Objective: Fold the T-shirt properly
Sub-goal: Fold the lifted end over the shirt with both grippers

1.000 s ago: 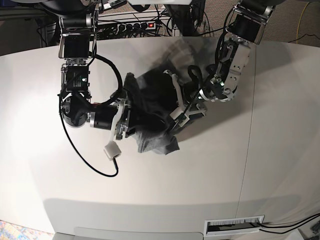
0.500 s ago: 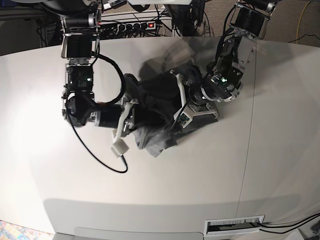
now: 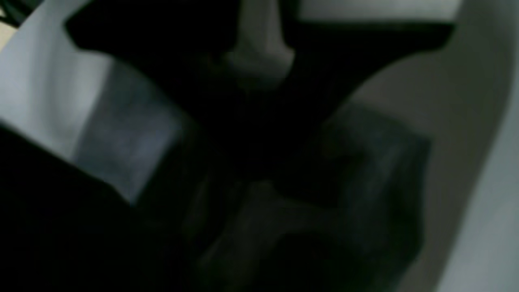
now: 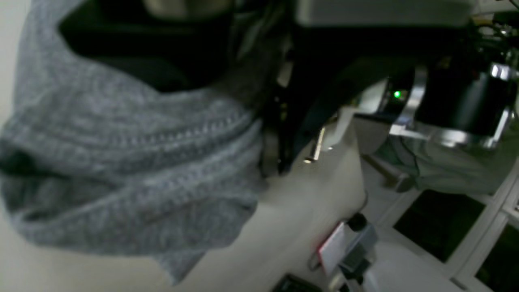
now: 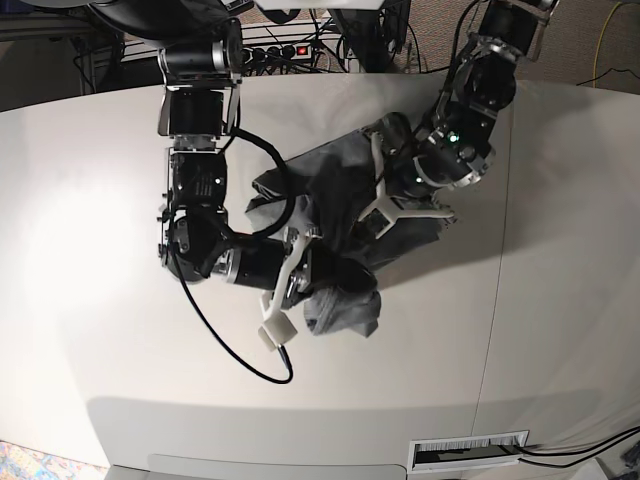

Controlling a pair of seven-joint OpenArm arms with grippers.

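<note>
The grey T-shirt [image 5: 345,305] is held up bunched in a heap above the middle of the white table [image 5: 100,300]. My right gripper [image 5: 312,268], on the arm at the left of the base view, is shut on a fold at the heap's lower left. In the right wrist view the heathered T-shirt [image 4: 121,162] with a stitched hem hangs gathered just below the jaws. My left gripper [image 5: 372,218], on the arm at the base view's right, is shut in the cloth at the heap's upper right. The left wrist view is dark and blurred, with T-shirt cloth [image 3: 373,170] close to the lens.
A small white block [image 5: 277,333] on a black cable dangles under the right arm, just left of the heap. Power strips and cables [image 5: 270,50] crowd the far table edge. A slot [image 5: 470,452] sits in the near edge at the right.
Both grippers have swung to the right, and the right one also toward the near edge, carrying the bunched T-shirt with them. The cloth between them has spread out a little.
</note>
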